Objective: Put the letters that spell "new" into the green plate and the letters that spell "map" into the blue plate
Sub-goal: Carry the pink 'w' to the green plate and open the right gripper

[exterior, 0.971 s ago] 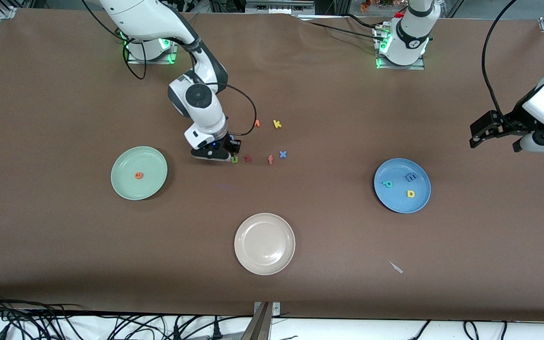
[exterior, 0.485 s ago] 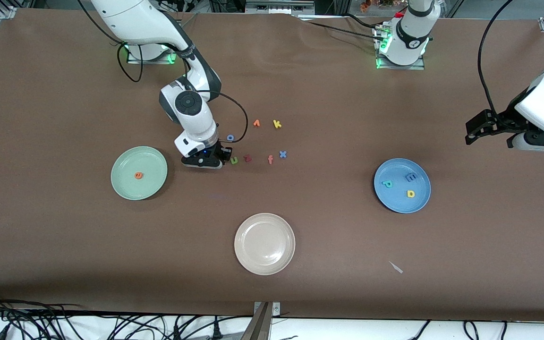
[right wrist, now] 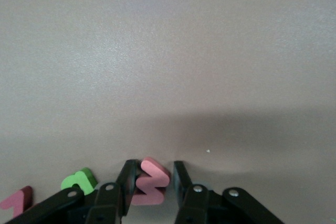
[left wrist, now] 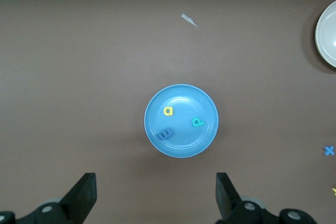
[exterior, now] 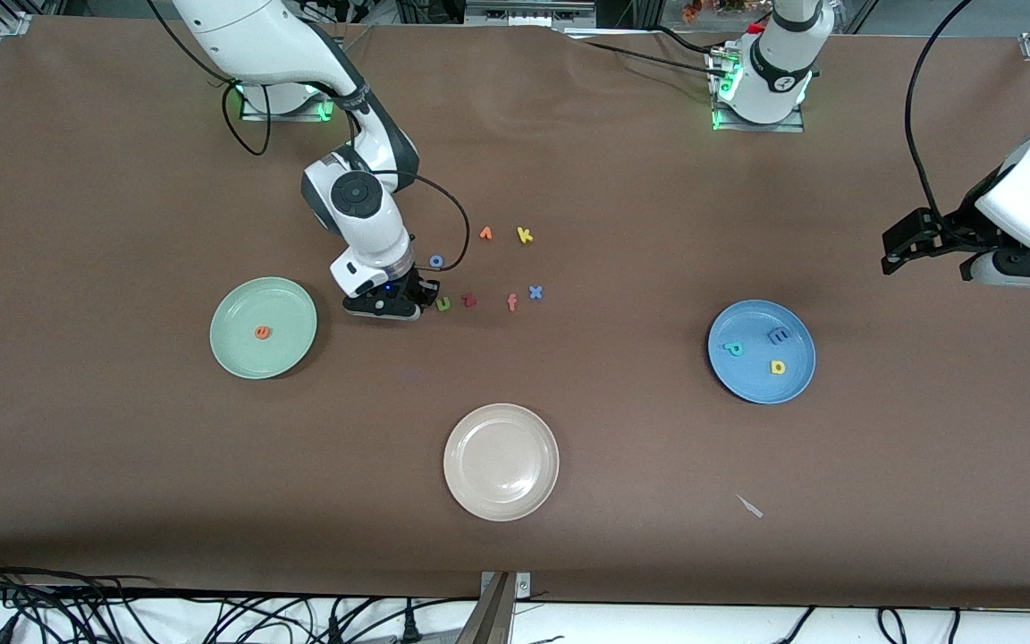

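The pink w (right wrist: 150,187) is seen between the closing fingers of the right hand (exterior: 415,302), left of frame centre on the worktop (exterior: 122,465), beside the green n (exterior: 443,304). Light, soft foam; flat faces suit gripping. The left hand (exterior: 913,243) waits, spread wide, upper right.

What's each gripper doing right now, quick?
Left gripper: open, empty, above the blue plate.
Right gripper: closing around the pink w on the table.

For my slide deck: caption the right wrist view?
Right gripper closing on the pink foam w beside the green foam n on the brown table.
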You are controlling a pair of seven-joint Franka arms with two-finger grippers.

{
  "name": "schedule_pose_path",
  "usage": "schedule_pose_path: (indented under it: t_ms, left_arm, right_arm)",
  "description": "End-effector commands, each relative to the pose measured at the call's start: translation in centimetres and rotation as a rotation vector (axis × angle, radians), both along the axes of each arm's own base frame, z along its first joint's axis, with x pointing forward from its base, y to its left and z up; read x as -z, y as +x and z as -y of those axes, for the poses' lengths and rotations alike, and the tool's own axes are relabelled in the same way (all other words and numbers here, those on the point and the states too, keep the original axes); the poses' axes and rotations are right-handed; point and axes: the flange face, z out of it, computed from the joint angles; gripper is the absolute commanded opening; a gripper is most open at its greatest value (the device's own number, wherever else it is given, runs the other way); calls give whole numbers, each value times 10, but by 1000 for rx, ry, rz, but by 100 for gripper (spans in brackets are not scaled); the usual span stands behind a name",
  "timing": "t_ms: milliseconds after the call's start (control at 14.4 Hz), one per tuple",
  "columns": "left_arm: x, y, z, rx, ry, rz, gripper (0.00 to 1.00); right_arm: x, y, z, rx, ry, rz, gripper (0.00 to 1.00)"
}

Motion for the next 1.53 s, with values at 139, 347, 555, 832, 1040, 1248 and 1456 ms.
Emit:
schedule_pose_path:
  t_ms: [139,347,555,832,1040,1248,1456]
  left_arm:
    - [-1,1,-1,-4,-22,8,100]
    - [-1,1,-3,-7,-22,8,100]
    - [0,1,-1,-4,-22,7,100]
    - [0,1,-3,-6,-22,7,100]
    - [0,1,-3,-6,-22,5,100]
    - [2,2,-12,-15,-20,3,100]
    - [1,3,-12,-18,-22,6,100]
  right_arm:
    - [15,-5,-8,9,16,-3,10]
    - [8,-4,-8,-10,15,3,2]
    - [-29,3,-1,-43,-26,-18,0]
    - [-98,33,82,-200,-117,-92,0]
    - [-104,48,153,-306,-140,-113,0]
    - [-97,59,209,-361,-157,-126,8]
    - [-91,57,211,-282,-124,-140,66]
